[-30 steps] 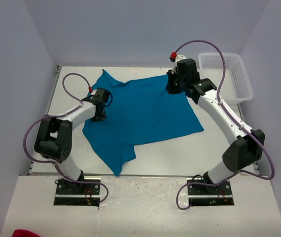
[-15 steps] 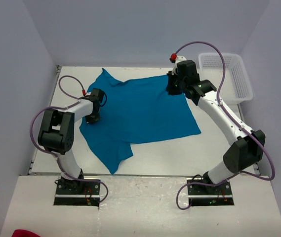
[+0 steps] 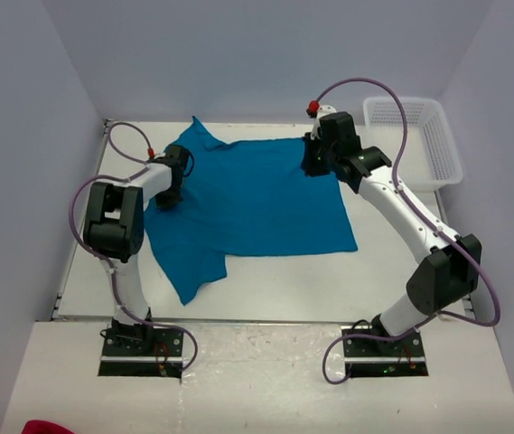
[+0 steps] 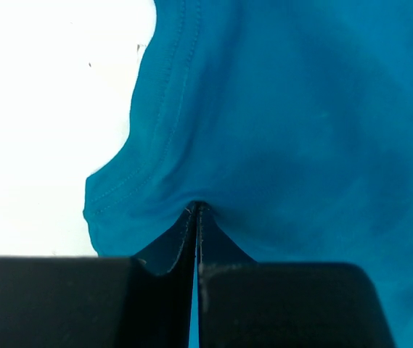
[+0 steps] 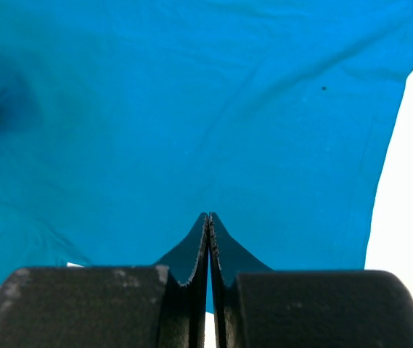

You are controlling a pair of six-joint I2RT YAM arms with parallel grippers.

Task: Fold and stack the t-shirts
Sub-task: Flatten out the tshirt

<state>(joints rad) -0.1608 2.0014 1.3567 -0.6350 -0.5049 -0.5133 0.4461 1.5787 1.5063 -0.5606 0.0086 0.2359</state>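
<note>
Between the two sets of fingertips, the t-shirt [image 3: 257,203] lies on the table [image 3: 392,271] with its far edge drawn nearly straight; a second ago that edge sagged and the whole cloth sat skewed, its near right corner further out. The left gripper [image 4: 197,206] has carried its hold outward and away from the bases, while the right gripper [image 5: 208,216] has shifted only slightly, so the body panel is now flatter and squarer to the table. Judgement: the spreading step is close to done, and a first fold can follow once the near flap of cloth, lying at an angle well behind the left fingers, is laid out. Left fingers: pressed together with no visible gap, clamped on a pinch of cloth that tents up to the tips; the stitched hem curves just ahead and to their left, with bare table beyond it. Right fingers: likewise together, empty and well above the cloth; the shirt spreads ahead of them, its side edge off to their right. The basket [image 3: 419,136] stands beyond the right fingers, apart from the cloth
</note>
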